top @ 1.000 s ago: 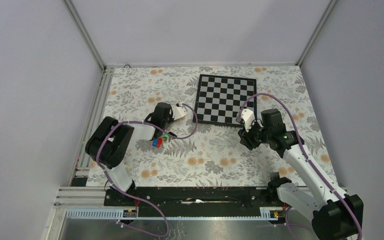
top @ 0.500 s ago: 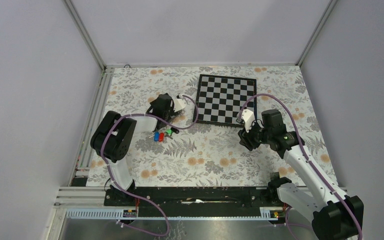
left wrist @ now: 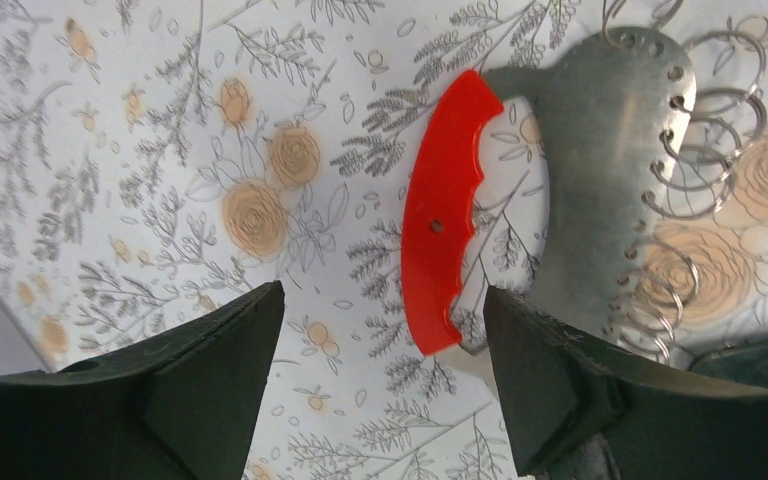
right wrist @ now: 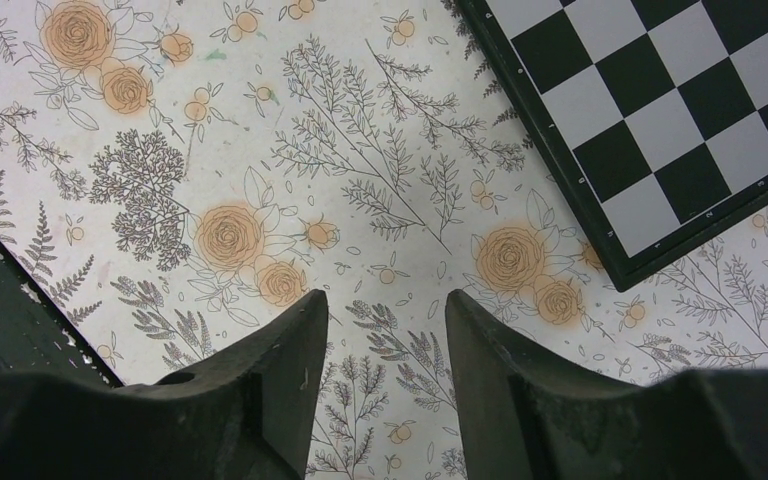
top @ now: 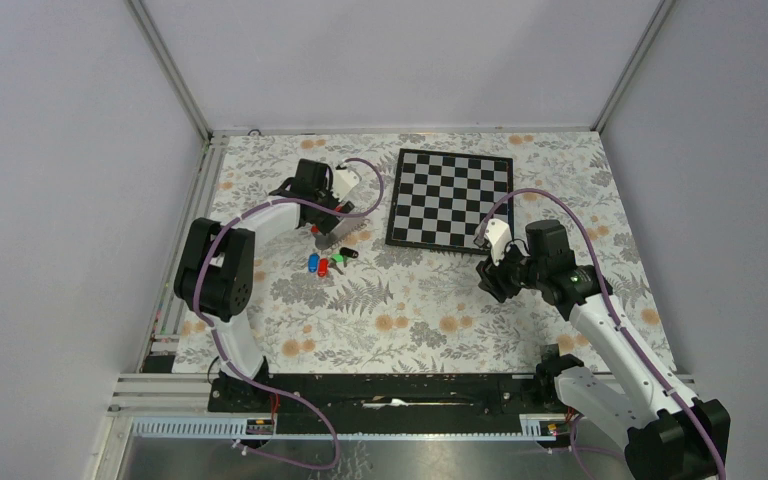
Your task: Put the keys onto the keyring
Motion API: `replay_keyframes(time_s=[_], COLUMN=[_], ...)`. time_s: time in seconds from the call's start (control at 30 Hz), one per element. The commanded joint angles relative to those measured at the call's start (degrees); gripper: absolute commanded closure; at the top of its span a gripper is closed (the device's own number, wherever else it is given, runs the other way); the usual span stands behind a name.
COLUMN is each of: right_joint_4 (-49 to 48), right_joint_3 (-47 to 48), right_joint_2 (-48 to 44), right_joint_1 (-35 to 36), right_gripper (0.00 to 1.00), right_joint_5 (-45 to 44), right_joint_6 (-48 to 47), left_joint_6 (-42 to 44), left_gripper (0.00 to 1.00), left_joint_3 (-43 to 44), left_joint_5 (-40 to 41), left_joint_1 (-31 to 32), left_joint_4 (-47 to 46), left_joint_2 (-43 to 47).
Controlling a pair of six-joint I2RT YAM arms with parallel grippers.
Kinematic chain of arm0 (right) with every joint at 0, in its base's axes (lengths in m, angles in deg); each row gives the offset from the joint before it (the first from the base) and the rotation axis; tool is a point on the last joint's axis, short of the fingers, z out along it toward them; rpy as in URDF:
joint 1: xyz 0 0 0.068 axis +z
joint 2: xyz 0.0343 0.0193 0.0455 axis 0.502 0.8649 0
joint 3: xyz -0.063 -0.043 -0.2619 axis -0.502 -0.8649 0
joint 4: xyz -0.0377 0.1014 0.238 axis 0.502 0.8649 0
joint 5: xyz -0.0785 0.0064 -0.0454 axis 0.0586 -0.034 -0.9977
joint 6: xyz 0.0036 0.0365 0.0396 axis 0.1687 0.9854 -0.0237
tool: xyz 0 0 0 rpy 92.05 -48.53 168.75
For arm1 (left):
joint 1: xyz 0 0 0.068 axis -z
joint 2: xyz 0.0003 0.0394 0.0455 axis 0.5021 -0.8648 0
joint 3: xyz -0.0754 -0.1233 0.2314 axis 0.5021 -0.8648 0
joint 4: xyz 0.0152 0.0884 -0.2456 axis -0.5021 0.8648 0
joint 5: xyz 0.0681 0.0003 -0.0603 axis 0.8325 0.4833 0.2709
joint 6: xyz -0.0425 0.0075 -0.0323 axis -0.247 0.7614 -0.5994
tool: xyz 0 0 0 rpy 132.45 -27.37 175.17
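Seen from above, the keys (top: 326,262) lie loose on the tabletop (top: 410,310). They form a small cluster with blue, red and green tags, at about 9 o'clock from the tabletop's middle. The left end effector (top: 330,222) hangs just at 12 o'clock of them. A second ago it was down on the cluster. Since then it has let go and swung toward the far edge, leaving the keys a little farther out and more spread. The right end effector (top: 490,278) has barely moved. It is well apart at 3 o'clock of the keys, just at 6 o'clock of the near right corner of the chessboard (top: 450,195).

In the left wrist view, the fingers (left wrist: 210,390) stand wide apart with nothing between them. Ahead at 12 o'clock lies a curved red grip (left wrist: 440,210) joined to a flat metal plate (left wrist: 600,180). The plate's holed edge, at 3 o'clock, carries a row of wire rings (left wrist: 700,130). A black key fob shows at the lower right edge.

In the right wrist view, the jaws are partly open and empty above bare floral tabletop. The chessboard corner is at 3 o'clock.

With the release, no key is in hand, and none appears threaded on a ring. The left arm seems to be turning to the ring holder, so threading has probably yet to begin.
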Motion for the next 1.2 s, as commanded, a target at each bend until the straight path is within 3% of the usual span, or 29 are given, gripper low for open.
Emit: replay_keyframes(time_s=[0.0,0.17,0.2,0.27,0.3,0.47,0.6,0.73,0.97,1.17], right_joint_4=[-1.3,-2.7,-3.1,-3.7,-3.8,-4.8,-6.2,-6.8,-16.3,-18.5], right_joint_3=[0.1,0.7,0.9,1.3,1.6,4.5,7.4,9.2,2.4,-0.6], right_joint_2=[-2.1,-2.5,-2.5,-2.4,-2.4,-1.6,0.1,1.2,-5.9,-11.3], right_joint_1=[-0.4,-0.4,-0.4,-0.4,-0.4,-0.4,-0.4,-0.4,-0.5,-0.4], right_gripper=[0.42,0.27,0.22,0.02,0.01,0.00,0.00,0.00,0.00,0.00], right_joint_5=[1.2,-0.2,-1.2,-2.9,-3.7,-10.6,-18.4,-20.2,-25.8,-27.4], right_joint_6=[-0.3,2.6,3.5,4.6,5.0,8.6,13.0,17.8,21.5,19.4], left_joint_6=[-4.4,-8.5,-9.5,-12.0,-12.9,-16.2,-18.9,-21.0,-27.0,-30.0], left_gripper=[0.17,0.09,0.04,0.01,0.01,0.01,0.01,0.01,0.01,0.01], left_joint_3=[0.4,-2.7,-3.3,-4.5,-5.3,-13.1,-17.1,-19.7,-25.1,-33.0], left_joint_5=[-5.8,-10.9,-12.0,-11.8,-11.0,-3.7,-1.7,-1.6,-0.8,-3.0], left_joint_1=[-2.6,-5.8,-6.6,-7.9,-8.3,-10.2,-11.7,-12.4,-12.7,-12.7], left_joint_4=[2.1,1.2,1.2,0.5,0.0,-6.8,-7.9,-7.9,-9.6,-14.7], left_joint_2=[7.6,16.1,17.7,20.4,22.2,29.7,37.3,45.3,56.7,60.3])
